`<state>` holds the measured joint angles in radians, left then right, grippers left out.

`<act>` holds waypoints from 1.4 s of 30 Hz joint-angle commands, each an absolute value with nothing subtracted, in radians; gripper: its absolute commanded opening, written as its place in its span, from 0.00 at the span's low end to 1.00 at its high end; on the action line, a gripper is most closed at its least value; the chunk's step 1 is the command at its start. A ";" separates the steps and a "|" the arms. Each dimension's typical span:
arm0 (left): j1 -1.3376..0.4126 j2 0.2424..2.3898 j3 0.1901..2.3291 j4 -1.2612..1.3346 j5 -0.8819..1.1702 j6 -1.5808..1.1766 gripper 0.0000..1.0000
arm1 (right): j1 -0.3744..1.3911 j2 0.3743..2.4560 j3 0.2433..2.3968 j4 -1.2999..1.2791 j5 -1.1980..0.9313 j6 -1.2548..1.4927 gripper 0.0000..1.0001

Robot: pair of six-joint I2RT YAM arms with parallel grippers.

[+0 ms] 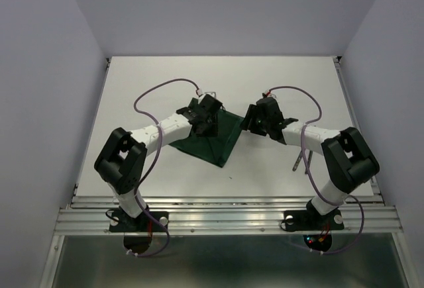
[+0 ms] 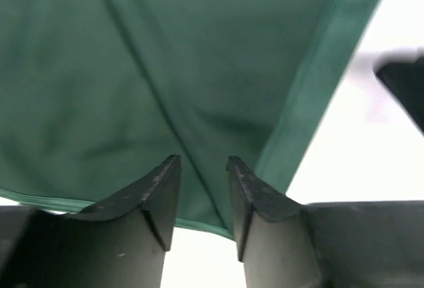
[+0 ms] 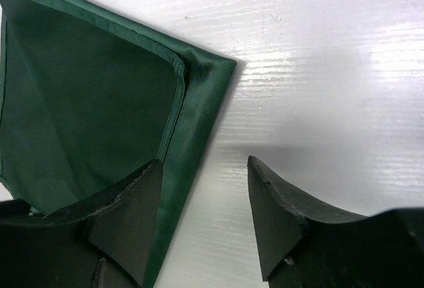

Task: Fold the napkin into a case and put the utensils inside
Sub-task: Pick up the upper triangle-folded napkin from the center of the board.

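Note:
The dark green napkin (image 1: pixel 215 141) lies partly folded in the middle of the white table, a pointed corner toward the near edge. My left gripper (image 1: pixel 209 121) is over its middle; in the left wrist view (image 2: pixel 202 163) its fingers stand apart just above the cloth (image 2: pixel 165 69), with a crease running between them. My right gripper (image 1: pixel 254 121) is open at the napkin's right corner. In the right wrist view (image 3: pixel 204 161) one finger is over the hemmed edge (image 3: pixel 192 116) and the other over bare table. The utensils (image 1: pixel 301 162) lie at the right, partly hidden by my right arm.
The white table (image 1: pixel 265 83) is walled by pale panels on the left, right and back. A metal rail (image 1: pixel 225 202) runs along the near edge. A dark blurred shape (image 2: pixel 404 83) at the right of the left wrist view is likely my right gripper.

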<state>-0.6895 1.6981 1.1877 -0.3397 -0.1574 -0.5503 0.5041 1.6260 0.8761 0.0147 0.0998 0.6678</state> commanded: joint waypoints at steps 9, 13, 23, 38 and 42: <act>-0.824 1.585 1.043 -0.250 -0.212 -0.601 0.70 | 0.469 1.798 0.969 0.158 -0.118 0.719 0.65; -0.824 1.559 1.020 -0.239 -0.218 -0.594 0.70 | 0.469 1.832 0.980 0.173 -0.123 0.735 0.62; -0.857 1.574 1.031 -0.232 -0.207 -0.525 0.68 | 0.469 1.893 1.000 0.173 -0.086 0.762 0.29; -0.985 1.692 1.080 -0.287 -0.325 -0.500 0.68 | 0.469 1.867 0.968 0.195 -0.071 0.785 0.05; -0.996 1.709 1.081 -0.296 -0.322 -0.502 0.67 | 0.460 1.859 0.960 0.199 -0.072 0.787 0.06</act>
